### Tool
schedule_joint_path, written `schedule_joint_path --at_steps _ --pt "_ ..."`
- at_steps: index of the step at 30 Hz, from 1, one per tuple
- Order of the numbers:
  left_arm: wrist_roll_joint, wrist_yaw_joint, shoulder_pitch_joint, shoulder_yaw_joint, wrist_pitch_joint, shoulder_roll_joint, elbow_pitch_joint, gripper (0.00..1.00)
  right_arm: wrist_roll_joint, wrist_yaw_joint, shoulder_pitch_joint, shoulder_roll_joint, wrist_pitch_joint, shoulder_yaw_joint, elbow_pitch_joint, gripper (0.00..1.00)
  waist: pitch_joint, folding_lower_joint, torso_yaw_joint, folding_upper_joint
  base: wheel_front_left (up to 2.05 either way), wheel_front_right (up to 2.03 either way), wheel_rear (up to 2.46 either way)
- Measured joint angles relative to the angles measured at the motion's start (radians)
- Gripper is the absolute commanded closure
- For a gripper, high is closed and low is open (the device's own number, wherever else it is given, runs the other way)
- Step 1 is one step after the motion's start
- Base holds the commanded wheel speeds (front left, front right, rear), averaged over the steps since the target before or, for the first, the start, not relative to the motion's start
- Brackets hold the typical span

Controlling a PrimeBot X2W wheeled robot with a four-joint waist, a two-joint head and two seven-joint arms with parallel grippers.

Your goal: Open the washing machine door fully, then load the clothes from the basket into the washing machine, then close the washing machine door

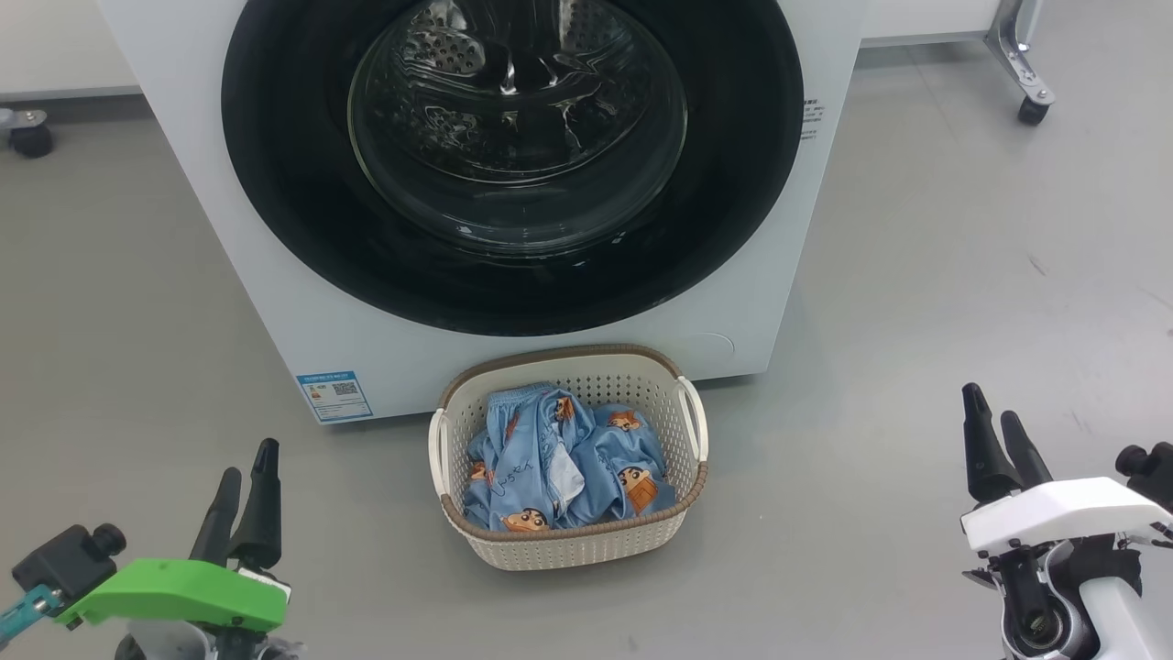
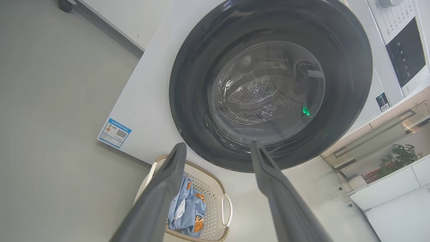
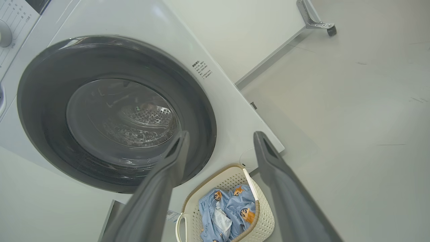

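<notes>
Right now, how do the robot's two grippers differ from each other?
The left gripper has a green cover; the right gripper has a white cover. In the head view the left gripper's fingers lean right and the right gripper's lean left, both toward the basket. Shared: each has two long dark fingers, spread open, holding nothing.

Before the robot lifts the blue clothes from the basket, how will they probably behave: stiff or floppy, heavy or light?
The clothes lie crumpled in soft folds, so they will probably hang limp. The fabric looks thin, so likely light. Bunched together in the basket, one pinch may drag more fabric along.
</notes>
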Motion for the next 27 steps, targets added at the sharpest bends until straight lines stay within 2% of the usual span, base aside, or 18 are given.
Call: schedule_joint_path --at_steps 27 --pt "0.383 -0.001 -0.013 -0.060 -0.096 0.028 0.009 0.00 -0.343 -0.035 -0.053 -0.058 -0.096 0.143 0.027 0.00 -0.002 0.0000 0.007 0.0000 0.00 0.00 0.00"
